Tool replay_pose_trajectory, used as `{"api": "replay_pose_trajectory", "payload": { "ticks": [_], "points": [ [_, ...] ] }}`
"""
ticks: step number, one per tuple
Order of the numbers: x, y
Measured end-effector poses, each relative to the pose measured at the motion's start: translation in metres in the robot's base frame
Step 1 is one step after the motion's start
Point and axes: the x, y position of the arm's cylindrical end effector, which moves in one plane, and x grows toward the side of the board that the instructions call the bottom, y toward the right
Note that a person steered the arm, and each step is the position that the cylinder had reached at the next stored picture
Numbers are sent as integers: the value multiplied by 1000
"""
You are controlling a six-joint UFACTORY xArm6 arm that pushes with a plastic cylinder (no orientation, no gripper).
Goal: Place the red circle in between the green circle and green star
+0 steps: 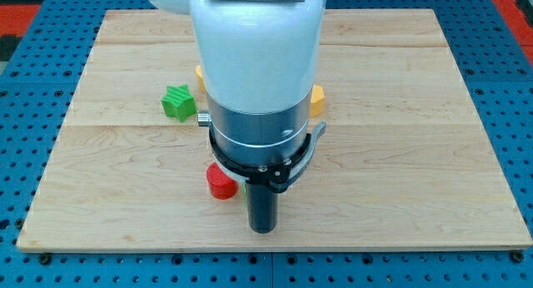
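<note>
Broadly, the wooden bench (400, 155) carries everything. My tip (262, 230), a bare rod tool with nothing to clench, rests just right of the red circle (221, 184), near but seemingly apart. The green star (177, 102) lies up-left; yellow blocks (316, 99) peek from behind the arm.

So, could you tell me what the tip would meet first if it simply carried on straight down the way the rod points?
My tip points straight down and appears to rest on the bare wooden board, so it would meet the board first. The red circle sits just to the view's left of the rod, apparently not touching, though depth is unclear.
</note>
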Motion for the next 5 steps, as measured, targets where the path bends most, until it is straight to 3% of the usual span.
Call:
{"api": "replay_pose_trajectory", "payload": {
  "ticks": [5],
  "points": [
    [-44, -57]
  ]
}}
